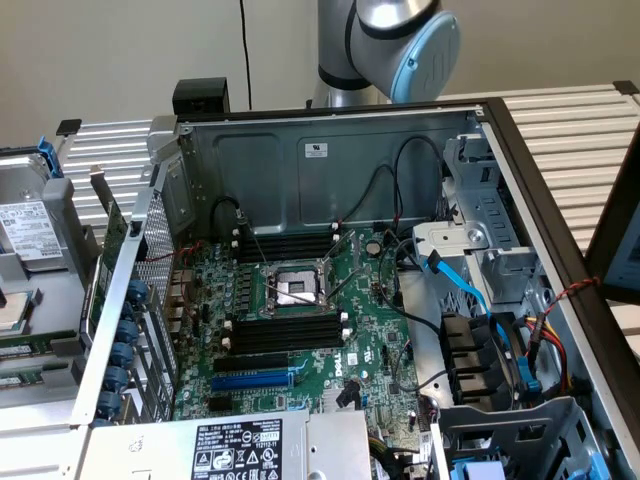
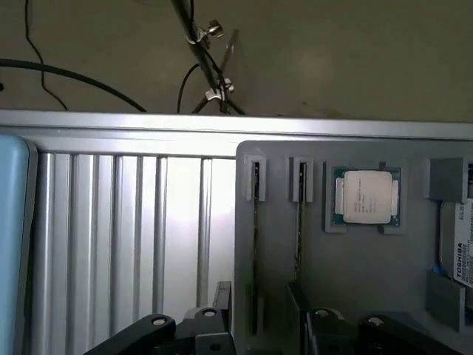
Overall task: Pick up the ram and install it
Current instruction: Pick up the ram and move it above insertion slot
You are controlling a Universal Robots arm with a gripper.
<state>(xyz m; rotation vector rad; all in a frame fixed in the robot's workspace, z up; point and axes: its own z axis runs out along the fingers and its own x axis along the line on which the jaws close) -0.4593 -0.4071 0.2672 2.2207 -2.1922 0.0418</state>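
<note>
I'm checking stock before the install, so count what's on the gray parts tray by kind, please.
Thin sticks on edge in narrow slots, likely ram: 2
Processor chip: 1
Toshiba-labelled drive: 1
Green expansion card: 1
Total: 5

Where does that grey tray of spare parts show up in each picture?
Exterior view: the grey tray sits at the exterior view's left edge, beside the open computer case.
Wrist view: the grey tray holds a processor chip and a labelled drive.
Shared landmark: the ribbed metal table that the tray rests on.
</note>
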